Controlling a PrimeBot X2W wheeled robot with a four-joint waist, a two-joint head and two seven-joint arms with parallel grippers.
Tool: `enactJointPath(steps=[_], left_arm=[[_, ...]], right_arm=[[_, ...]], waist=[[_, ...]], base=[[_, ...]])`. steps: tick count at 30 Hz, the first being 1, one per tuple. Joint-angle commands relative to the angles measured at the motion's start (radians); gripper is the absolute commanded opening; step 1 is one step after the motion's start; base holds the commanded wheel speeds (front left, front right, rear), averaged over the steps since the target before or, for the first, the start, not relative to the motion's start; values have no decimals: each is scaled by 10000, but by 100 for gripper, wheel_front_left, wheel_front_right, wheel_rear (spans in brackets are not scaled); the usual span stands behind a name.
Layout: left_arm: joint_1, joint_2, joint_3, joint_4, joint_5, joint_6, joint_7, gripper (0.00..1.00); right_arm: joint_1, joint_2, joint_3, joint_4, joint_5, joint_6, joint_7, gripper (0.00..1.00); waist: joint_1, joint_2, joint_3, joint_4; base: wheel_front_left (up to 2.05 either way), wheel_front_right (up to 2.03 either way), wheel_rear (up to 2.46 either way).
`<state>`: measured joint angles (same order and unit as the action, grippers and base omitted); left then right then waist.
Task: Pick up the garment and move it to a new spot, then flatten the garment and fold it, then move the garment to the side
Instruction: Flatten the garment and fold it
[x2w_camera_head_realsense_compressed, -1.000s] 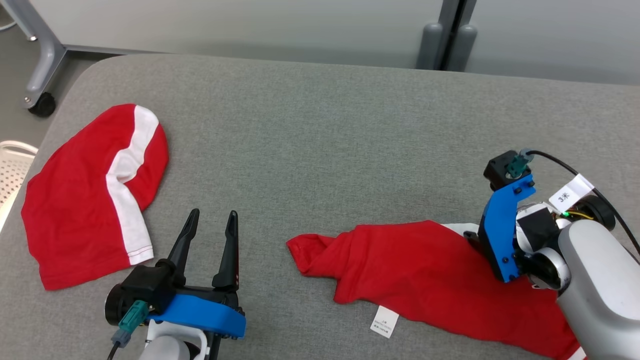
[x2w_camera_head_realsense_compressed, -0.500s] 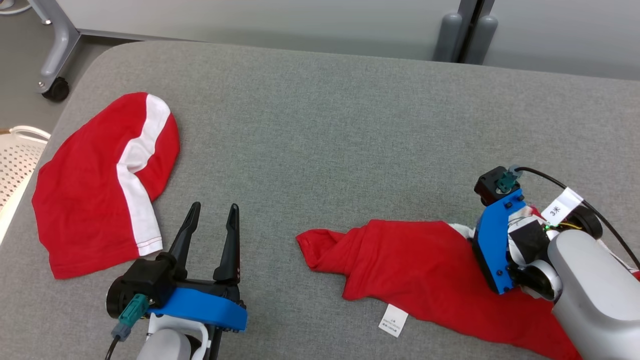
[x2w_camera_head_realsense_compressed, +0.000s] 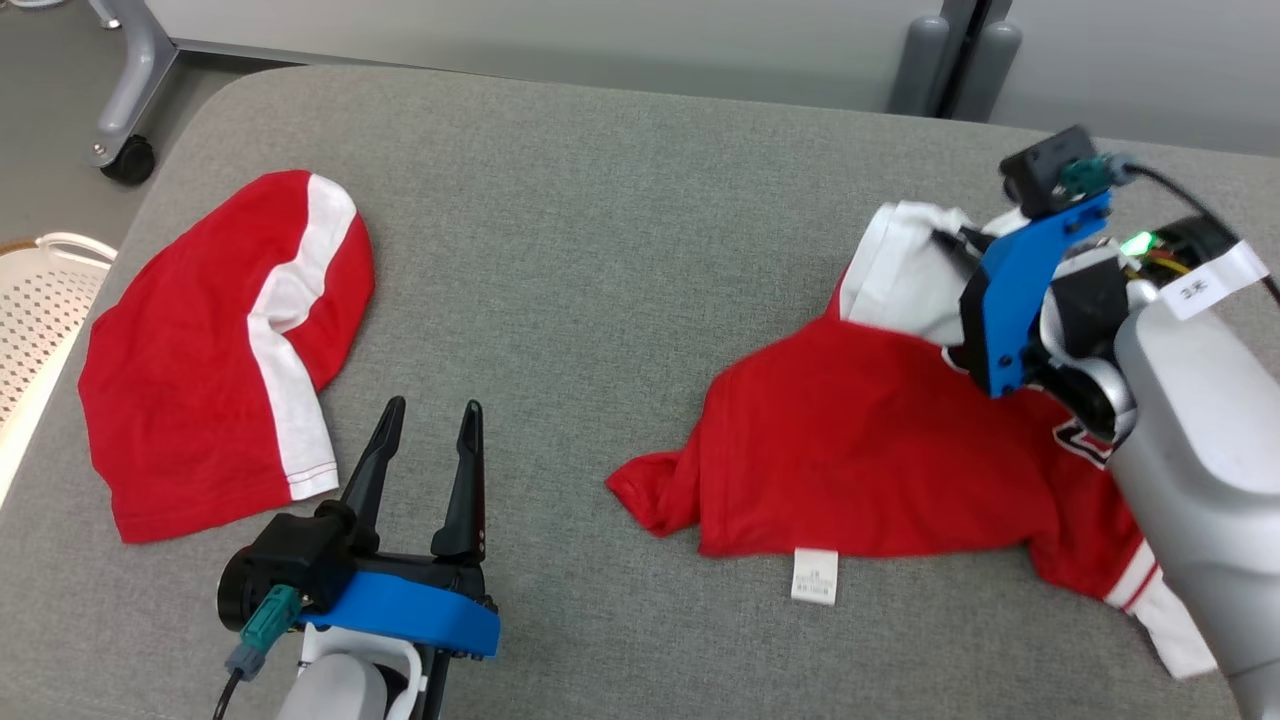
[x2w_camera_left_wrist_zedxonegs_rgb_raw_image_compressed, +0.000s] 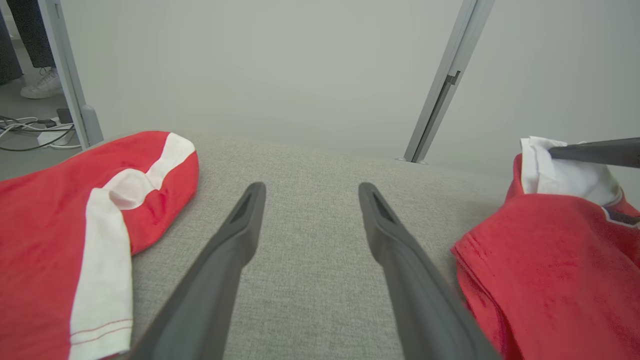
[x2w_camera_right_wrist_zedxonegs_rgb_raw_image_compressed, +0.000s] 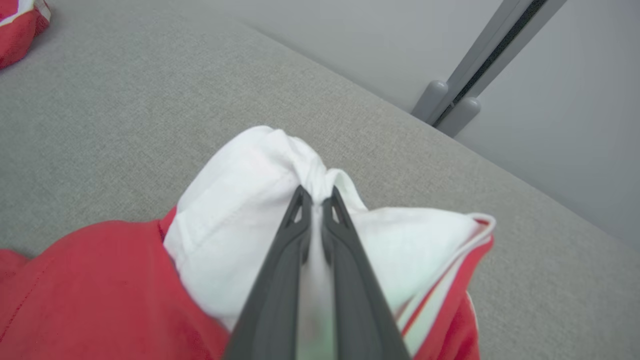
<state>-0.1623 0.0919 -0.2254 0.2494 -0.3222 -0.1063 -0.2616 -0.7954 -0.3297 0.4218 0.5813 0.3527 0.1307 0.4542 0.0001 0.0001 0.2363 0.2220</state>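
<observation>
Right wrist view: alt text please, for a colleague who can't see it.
The right arm's jaws are shut on a bunched white fold of a red-and-white garment over a grey padded surface. A second red garment peeks in at top left.

Grey table: one.
Red-and-white garments on table: two, namely left-end garment and right-end garment.
Grippers at table: two, namely left gripper and right gripper.
Care label near table's front edge: one.
Grey posts behind table's far edge: two.
Caster off table's far left corner: one.
White basket beside table's left edge: one.
White shoe on floor beyond table: one.
</observation>
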Motion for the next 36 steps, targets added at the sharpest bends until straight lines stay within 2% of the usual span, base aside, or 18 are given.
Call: enactJointPath(steps=[1, 6, 11, 12, 13, 19, 25, 30, 36], left_arm=[[-50, -35, 21, -42, 74, -49, -46, 100], [-65, -108, -8, -11, 92, -93, -47, 100], [-90, -169, -50, 34, 121, -139, -47, 100], [-95, -180, -59, 38, 128, -150, -47, 100], [-90, -189, -66, 46, 136, -158, -47, 100], [-7, -224, 13, 108, 176, -183, -47, 100], [167, -129, 148, 124, 263, -194, -46, 100], [389, -30, 290, 142, 306, -141, -41, 100], [640, 84, 486, 128, 240, -24, -40, 100]], right_arm=[[-457, 55, -396, 230, -200, 1, -416, 0], [-1362, 173, -1980, 1233, -1088, 1, -1469, 0], [-1908, 267, -3507, 2362, -1830, 1, -2037, 0], [-1930, 314, -3707, 2579, -1961, 1, -2112, 38], [-1956, 348, -3928, 2745, -2049, 1, -2219, 100], [-1731, 527, -4205, 3285, -2453, 1, -3003, 100], [-883, 767, -3900, 2907, -2160, 1, -4157, 100], [860, 1024, -3878, 1653, -1275, 1, -5309, 100], [3150, 1285, -4424, -410, -1352, 1, -6175, 100]], waist=[[-1, -1, 50, 70], [-1, -1, 161, 313], [-1, -1, 273, 565], [-1, -1, 285, 599], [-1, -1, 294, 630], [-1, -1, 190, 563], [-1, -1, -245, 105], [-1, -1, -658, -510], [-1, -1, -1009, -1051]], base=[[0, 0, 0], [0, 0, 0], [0, 0, 0], [0, 0, 0], [0, 0, 0], [0, 0, 0], [0, 0, 0], [0, 0, 0], [0, 0, 0]])
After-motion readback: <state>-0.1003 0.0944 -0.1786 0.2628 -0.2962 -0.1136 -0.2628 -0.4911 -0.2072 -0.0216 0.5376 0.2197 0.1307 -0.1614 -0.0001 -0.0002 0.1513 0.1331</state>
